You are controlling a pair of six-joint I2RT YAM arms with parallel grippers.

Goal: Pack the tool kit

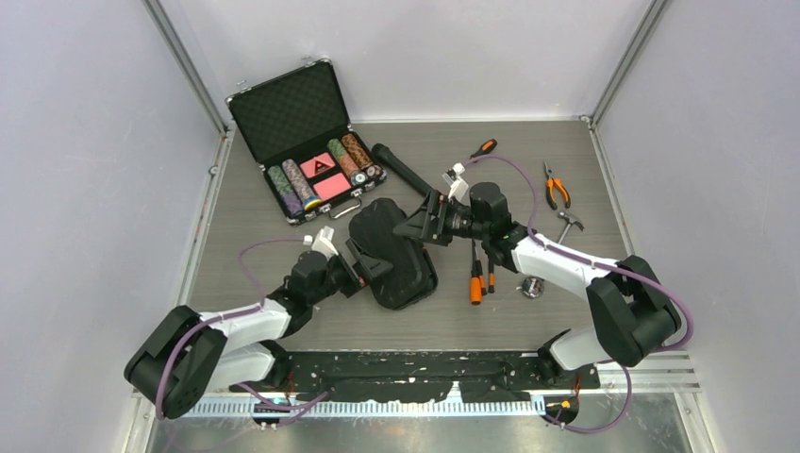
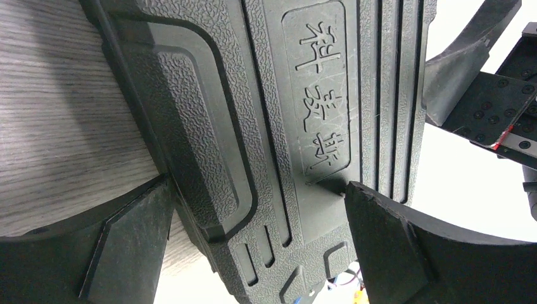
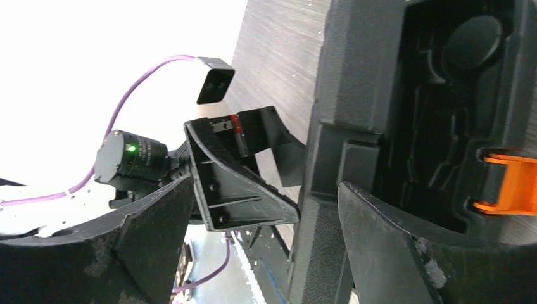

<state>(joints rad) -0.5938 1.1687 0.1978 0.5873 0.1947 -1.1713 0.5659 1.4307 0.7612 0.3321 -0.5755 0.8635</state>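
While the case is lying at the middle of the table, its sides are being straddled by the left gripper and the right gripper, both spread wide, nothing pinched; opening is probably being attempted; next, a firm hold on one half is being called for before the screwdrivers are loaded.

- We see the black ribbed plastic clamshell case: matt, pebbled all over, faintly scuffed.
- Its small orange plastic latch looks smooth, slightly glossy.
- Now the grey wood-grain table top: matt, finely lined.
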